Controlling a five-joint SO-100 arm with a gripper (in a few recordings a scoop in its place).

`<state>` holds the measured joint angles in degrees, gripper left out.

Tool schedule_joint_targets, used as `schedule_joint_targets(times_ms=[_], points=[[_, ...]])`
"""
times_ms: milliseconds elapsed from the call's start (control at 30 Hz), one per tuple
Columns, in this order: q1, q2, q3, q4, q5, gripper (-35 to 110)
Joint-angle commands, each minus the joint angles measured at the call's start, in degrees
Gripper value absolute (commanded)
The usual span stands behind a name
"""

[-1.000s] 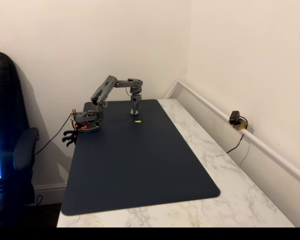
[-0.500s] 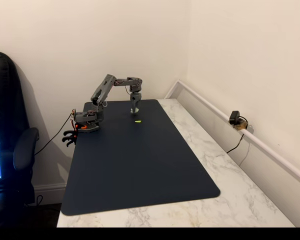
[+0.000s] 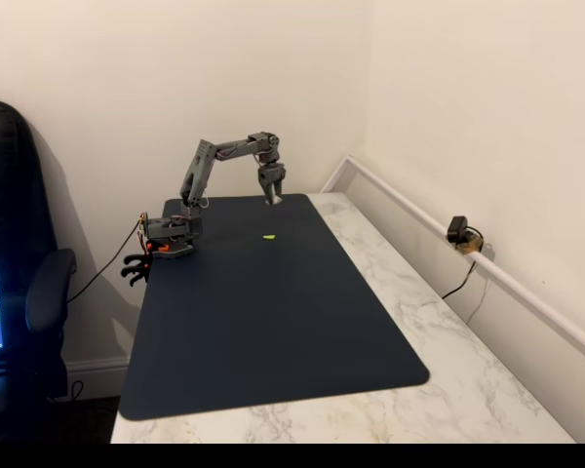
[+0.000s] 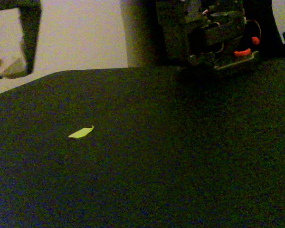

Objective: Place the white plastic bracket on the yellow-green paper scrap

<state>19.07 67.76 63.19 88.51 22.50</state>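
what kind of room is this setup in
Probably a home office or desk corner: a marble-pattern table with a dark desk mat set against plain cream walls, an office chair beside it, and a small webcam on the wall rail.

The gripper (image 4: 12, 57) is cut off by the top and left edges; the white plastic bracket (image 4: 12, 69) between its fingers (a pale lump) lacks readable shape; arm base (image 4: 213, 33) cropped above

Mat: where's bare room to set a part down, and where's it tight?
The dark mat is bare from the yellow-green paper scrap down to its near edge, and so is the marble table to its right. It is tight at the far end: the arm's base sits at the far-left corner, and the gripper holds the white plastic bracket above the back edge.
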Motion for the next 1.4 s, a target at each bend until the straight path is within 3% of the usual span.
schedule_joint_targets(times_ms=[0,700,1367], points=[[-1.76,11.43,6.77,-2.72,0.53,0],[-13.54,14.5,25.05,-13.62,8.26,0],[-11.95,11.95,32.08,-18.02,10.72,0]])
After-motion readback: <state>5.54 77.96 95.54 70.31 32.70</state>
